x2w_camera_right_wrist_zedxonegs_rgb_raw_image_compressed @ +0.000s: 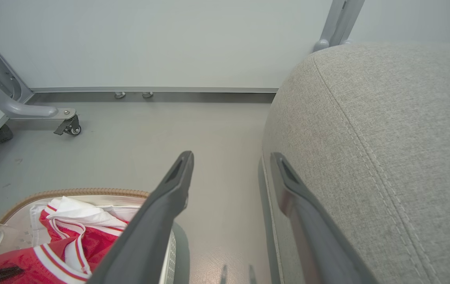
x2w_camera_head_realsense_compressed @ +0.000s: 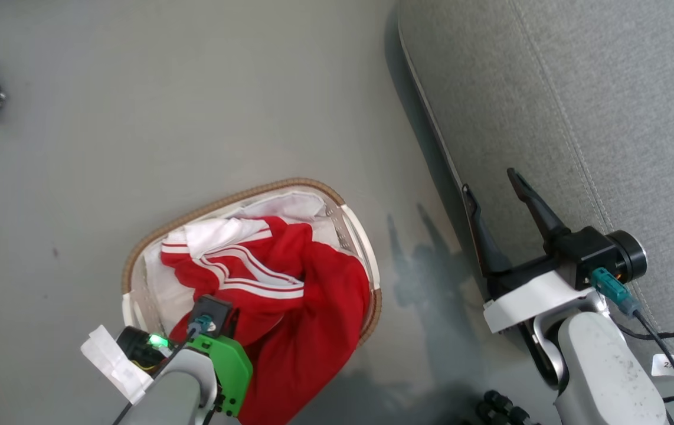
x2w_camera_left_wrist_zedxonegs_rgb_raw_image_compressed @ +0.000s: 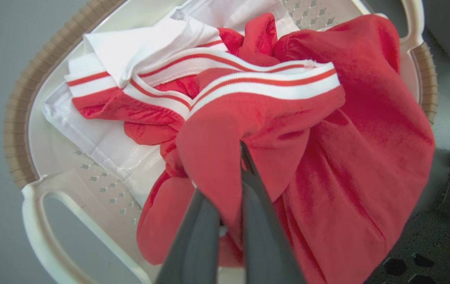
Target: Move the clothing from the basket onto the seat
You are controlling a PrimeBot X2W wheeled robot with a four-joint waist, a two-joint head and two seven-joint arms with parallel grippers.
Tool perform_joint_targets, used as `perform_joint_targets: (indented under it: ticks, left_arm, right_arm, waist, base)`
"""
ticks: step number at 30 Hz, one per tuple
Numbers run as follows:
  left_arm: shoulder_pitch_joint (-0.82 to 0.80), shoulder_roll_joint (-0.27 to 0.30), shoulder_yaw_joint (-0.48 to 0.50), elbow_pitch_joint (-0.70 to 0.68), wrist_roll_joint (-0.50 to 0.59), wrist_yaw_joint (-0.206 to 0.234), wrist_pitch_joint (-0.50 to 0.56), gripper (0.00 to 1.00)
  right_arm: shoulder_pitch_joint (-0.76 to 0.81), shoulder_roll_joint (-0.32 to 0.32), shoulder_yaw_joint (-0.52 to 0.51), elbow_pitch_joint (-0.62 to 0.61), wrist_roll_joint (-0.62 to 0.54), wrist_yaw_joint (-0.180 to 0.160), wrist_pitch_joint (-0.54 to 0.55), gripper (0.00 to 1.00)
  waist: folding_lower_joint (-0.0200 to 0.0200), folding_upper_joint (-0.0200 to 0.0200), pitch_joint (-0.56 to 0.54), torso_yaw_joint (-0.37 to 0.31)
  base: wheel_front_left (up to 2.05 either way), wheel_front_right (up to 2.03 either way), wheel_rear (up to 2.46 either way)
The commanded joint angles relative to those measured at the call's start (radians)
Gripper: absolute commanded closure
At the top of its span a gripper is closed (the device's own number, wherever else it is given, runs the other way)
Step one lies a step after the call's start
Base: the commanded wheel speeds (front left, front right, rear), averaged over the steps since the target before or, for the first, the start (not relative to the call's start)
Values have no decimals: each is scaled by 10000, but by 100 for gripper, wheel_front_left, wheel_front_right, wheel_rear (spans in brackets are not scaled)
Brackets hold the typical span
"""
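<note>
Grasp step: left end effector (x2w_camera_left_wrist_zedxonegs_rgb_raw_image_compressed: 231, 173) pinched shut on a fold of the red clothing (x2w_camera_left_wrist_zedxonegs_rgb_raw_image_compressed: 327, 157), heaped in the basket (x2w_camera_left_wrist_zedxonegs_rgb_raw_image_compressed: 16, 118) on the floor (x2w_camera_head_realsense_compressed: 195, 88) beside the seat (x2w_camera_head_realsense_compressed: 579, 88); right end effector (x2w_camera_head_realsense_compressed: 488, 179) spread wide, empty; next, probably lift clear, then swing over onto the seat.

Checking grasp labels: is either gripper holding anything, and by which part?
The left gripper pinches the clothing by a raised plain red fold. The right gripper is open, empty.

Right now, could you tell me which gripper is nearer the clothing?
Left. The left gripper is shut on the clothing; the right gripper hangs open by the seat.
</note>
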Motion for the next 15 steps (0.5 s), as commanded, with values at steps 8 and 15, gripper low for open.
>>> perform_joint_targets:
  ticks: [8,15]
  left_arm:
    - [918,261,-108,-2239,214,-92,-73,100]
    - [1233,778,-203,-3822,354,-143,-65,100]
  right_arm:
    - [889,-43,-99,155,-531,-6,-25,0]
    - [1690,-43,-135,319,-686,-6,-25,0]
  waist:
    - [0,0,-2728,1063]
    - [0,0,-4199,1371]
  base:
    - [0,0,0]
    - [0,0,0]
